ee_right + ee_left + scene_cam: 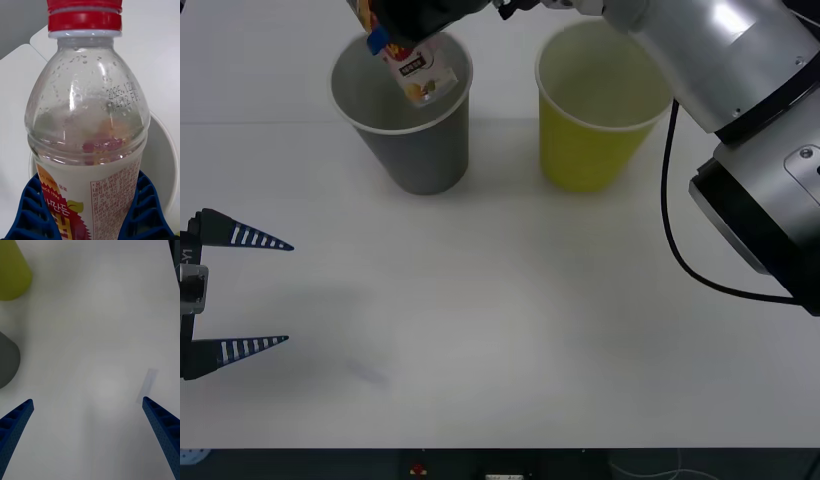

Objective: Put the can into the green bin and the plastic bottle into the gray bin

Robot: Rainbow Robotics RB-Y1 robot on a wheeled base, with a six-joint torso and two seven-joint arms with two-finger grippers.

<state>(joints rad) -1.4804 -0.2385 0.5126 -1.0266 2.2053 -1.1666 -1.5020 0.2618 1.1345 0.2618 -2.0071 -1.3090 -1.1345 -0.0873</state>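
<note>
The white table [510, 330] carries two large paper cups standing side by side: the gray bin [405, 120] and the green bin [595, 115]. The right arm is stretched across above the green bin to the gray one, and its right pincer [405, 35] is closed on the plastic bottle [418, 70], which is held tilted over the gray bin's mouth with its lower end already inside the rim. In the right wrist view the bottle [88, 123] is seen clamped at its label between the two blue fingers [32, 210], its red cap pointing away from the pincer. For a clean drop, the bottle should be centred over the opening and released only once clear of the rim, so the light cup is not tipped. The left pincer [240, 290] is parked wide open and empty near the table's left edge. No can is visible.
</note>
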